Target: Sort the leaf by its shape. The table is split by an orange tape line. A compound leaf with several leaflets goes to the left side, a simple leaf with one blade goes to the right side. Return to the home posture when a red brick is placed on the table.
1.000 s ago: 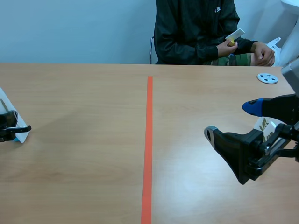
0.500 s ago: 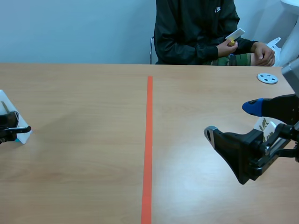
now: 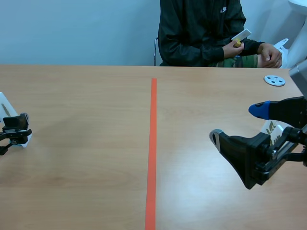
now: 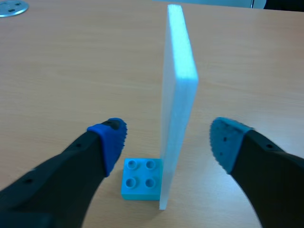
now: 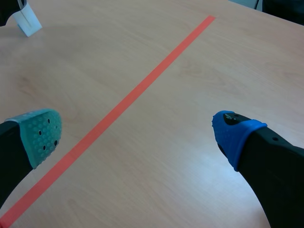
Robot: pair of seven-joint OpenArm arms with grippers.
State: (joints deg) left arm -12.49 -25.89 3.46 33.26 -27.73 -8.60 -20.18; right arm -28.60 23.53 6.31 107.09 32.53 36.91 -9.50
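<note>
Left gripper spread wide, straddling upright white card (slotted in blue brick) — right gripper likewise spread.

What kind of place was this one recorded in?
Probably a robotics lab or test room: a wooden table split by an orange tape line, a black robot arm over it, and a person seated across.
</note>
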